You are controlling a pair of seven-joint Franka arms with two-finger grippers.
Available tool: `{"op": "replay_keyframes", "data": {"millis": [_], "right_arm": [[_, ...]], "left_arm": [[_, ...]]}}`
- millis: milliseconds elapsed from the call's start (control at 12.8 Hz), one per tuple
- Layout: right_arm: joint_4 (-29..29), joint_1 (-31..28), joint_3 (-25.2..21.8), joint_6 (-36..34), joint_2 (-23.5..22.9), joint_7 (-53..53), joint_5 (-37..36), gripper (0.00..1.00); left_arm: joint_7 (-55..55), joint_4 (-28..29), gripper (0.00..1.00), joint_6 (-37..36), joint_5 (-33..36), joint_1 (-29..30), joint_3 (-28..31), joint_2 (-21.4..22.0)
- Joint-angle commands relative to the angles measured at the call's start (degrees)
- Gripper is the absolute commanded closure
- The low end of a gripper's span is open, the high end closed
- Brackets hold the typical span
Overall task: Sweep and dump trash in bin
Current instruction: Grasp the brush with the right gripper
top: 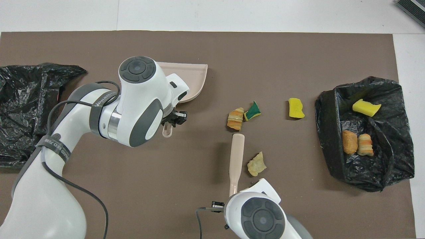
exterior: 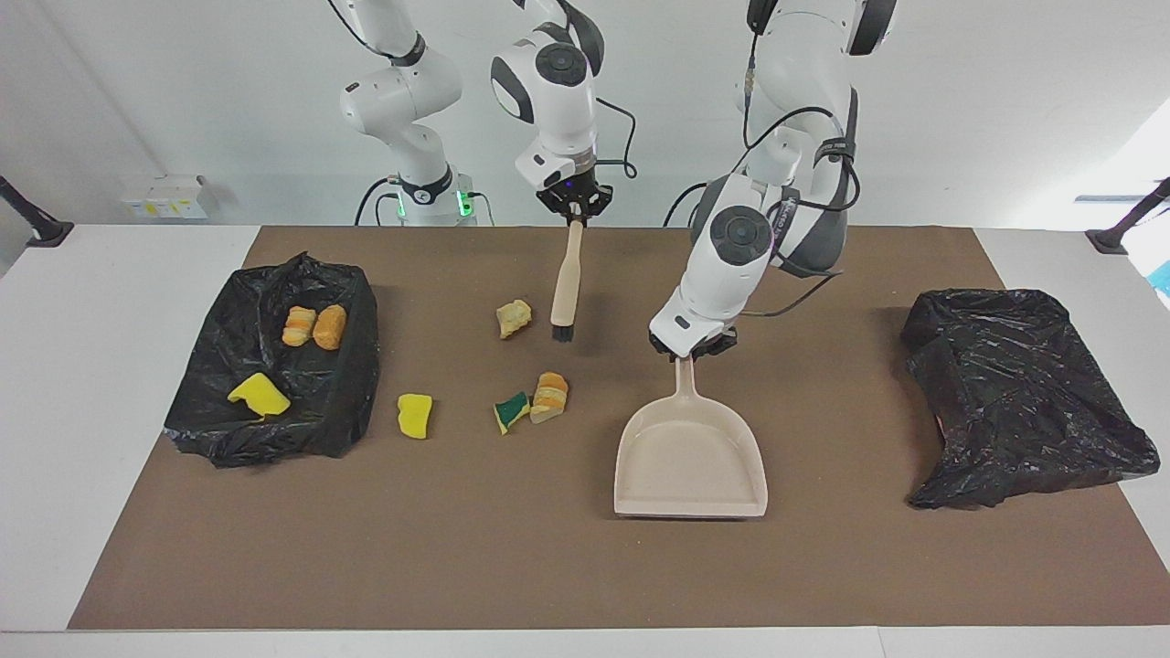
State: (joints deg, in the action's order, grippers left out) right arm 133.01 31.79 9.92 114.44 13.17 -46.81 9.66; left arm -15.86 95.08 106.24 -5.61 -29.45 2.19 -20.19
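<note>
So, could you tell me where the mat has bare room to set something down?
Bare mat lies between the dustpan and the closed black bag. It is crowded between the brush and the open bin bag, where four scraps lie.
</note>
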Motion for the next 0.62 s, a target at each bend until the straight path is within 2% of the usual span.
{"op": "replay_keyframes", "data": {"millis": [0,234,389,545], "right_arm": [[1.38,-6.54,0.54,-1.24,0.73,3.37,-6.03,1.0],[-3.96,-16.03,0.45,-1.15,-5.59,15.05,-9.64,1.0],[-9.67,-20.78,0.54,-3.77,-9.98,19.11,-15.7,1.0],[-11.37,-23.69,0.37,-6.33,-11.93,22.35,-18.52,1.0]], "left_arm": [[7.74,0.46,1.0,-4.8,2.78,0.53,-0.17,1.73],[19.44,1.07,1.0,-9.99,4.11,0.8,0.09,2.61],[27.25,2.3,1.0,-9.48,8.13,0.62,0.09,3.32],[34.99,3.96,1.0,-9.13,12.01,0.01,0.01,4.19]]}}
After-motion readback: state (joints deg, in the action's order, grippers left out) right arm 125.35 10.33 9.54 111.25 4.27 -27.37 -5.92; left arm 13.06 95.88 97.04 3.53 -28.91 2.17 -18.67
